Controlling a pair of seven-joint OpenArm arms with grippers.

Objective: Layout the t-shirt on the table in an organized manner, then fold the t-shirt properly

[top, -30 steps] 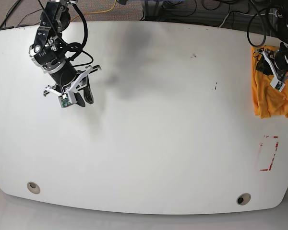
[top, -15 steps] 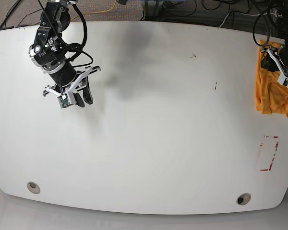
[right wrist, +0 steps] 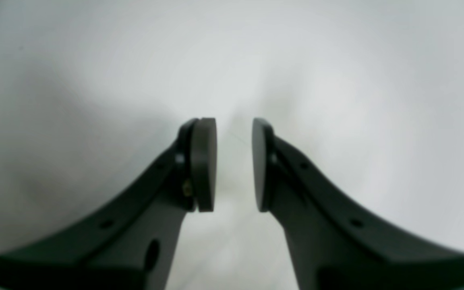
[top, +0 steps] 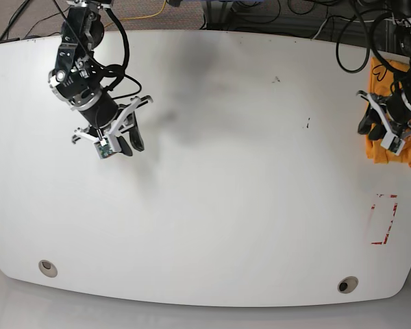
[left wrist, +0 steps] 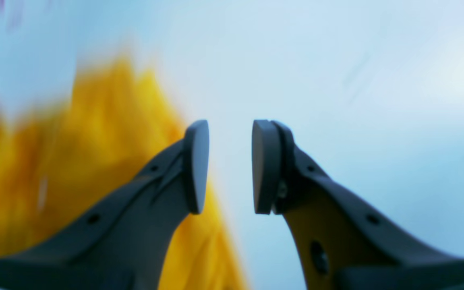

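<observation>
Parted fingers beside blurred t-shirt

T-shirt at table's right edge

The desk was smooth, glossy white, faintly mirroring shadows. The t-shirt was soft, matt orange-yellow cloth, rumpled. Both the left gripper and the right gripper looked like matt dark plastic, their pads smooth.

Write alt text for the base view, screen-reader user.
A glossy white table seen from above, with an orange t-shirt bunched at its right edge under the left claw. The right claw hangs open and empty over the table's upper left.
</observation>
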